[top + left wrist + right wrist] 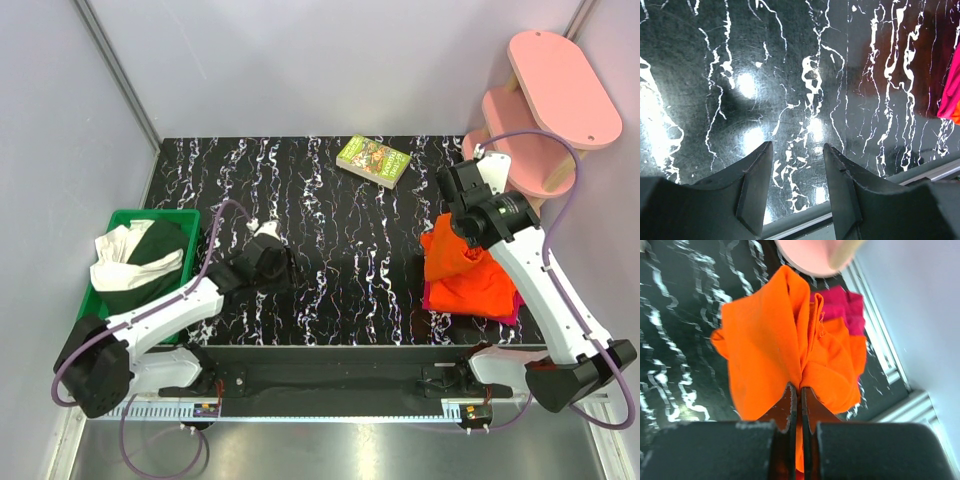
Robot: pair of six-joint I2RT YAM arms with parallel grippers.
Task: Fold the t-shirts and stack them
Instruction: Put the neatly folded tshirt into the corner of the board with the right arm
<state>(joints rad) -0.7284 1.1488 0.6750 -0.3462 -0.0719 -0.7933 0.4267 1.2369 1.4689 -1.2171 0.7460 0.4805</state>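
With right end effector (799, 390) clenched on orange shirt (760, 350), bunched above the pile (485, 295) at right of frame, lower slowly, spread flat, square edges over magenta shirt (842, 307); avoid dragging the pile. Leave left end effector (797, 165) released, empty, over desk (790, 75) at left centre. Count: orange shirts, one certain, possibly two; magenta, one; end effectors, two.

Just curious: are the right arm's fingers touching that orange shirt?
Touching. The right wrist view shows the fingers pinched shut on a fold of the orange t-shirt.
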